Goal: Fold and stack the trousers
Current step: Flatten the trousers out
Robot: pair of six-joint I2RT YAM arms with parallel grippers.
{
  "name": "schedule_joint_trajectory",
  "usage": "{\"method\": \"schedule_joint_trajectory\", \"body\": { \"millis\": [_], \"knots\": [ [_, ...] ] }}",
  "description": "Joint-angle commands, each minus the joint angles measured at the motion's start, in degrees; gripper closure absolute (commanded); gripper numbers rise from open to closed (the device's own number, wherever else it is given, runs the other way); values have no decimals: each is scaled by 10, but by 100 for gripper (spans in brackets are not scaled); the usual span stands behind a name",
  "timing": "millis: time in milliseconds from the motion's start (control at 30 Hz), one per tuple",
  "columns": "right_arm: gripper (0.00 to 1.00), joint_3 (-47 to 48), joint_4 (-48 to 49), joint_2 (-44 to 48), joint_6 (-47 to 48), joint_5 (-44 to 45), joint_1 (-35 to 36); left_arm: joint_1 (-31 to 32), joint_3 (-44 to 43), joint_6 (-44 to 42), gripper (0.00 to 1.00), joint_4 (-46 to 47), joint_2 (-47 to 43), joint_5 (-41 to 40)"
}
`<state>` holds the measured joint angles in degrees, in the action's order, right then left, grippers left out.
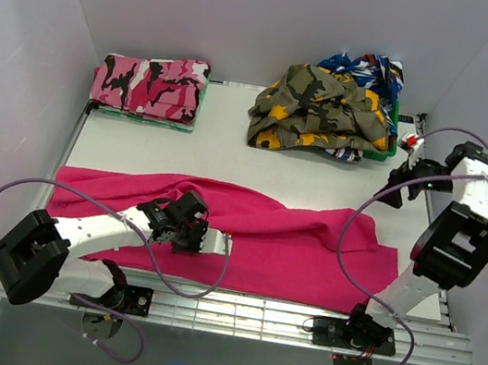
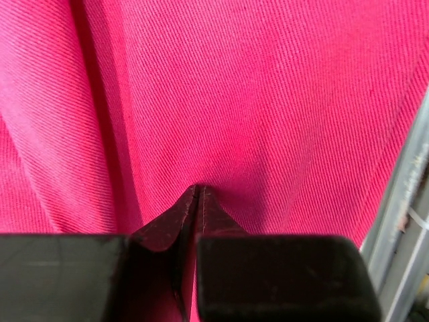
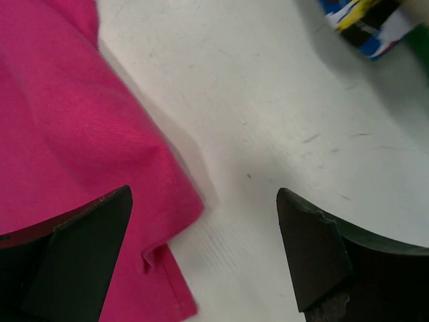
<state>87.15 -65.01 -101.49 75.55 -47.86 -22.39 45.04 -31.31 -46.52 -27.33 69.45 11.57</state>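
Note:
The magenta-pink trousers lie spread across the front of the table, from the left edge to the right. My left gripper rests on their middle near the front edge. In the left wrist view its fingertips are closed together on the pink fabric, and creases run toward the tips. My right gripper is open above the table just past the trousers' right end. In the right wrist view the pink hem corner lies under the left finger, and bare table lies between the fingers.
A folded pink-black-white camouflage pair sits at the back left. An olive-yellow camouflage garment is heaped over a green basket with blue patterned cloth at the back right. White walls enclose the table.

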Motion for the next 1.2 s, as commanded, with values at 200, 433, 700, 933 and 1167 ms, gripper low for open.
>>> {"method": "schedule_joint_trajectory", "body": {
  "millis": [200, 433, 700, 933, 1167],
  "knots": [
    [8, 0, -41, -150, -114, 5, 55, 5, -26, 20, 82, 24, 30, -46],
    [63, 10, -37, -141, -90, 9, 79, 3, -51, 72, 77, -12, 4, -50],
    [92, 130, -100, -60, -31, -1, 82, -45, -107, 151, 76, -93, -45, -17],
    [9, 67, -99, -52, -19, 75, 119, -91, -152, 222, 39, -113, -42, 3],
    [3, 5, -63, -109, 9, 135, 140, -134, -209, 281, 31, -142, 6, 56]
  ]
}}
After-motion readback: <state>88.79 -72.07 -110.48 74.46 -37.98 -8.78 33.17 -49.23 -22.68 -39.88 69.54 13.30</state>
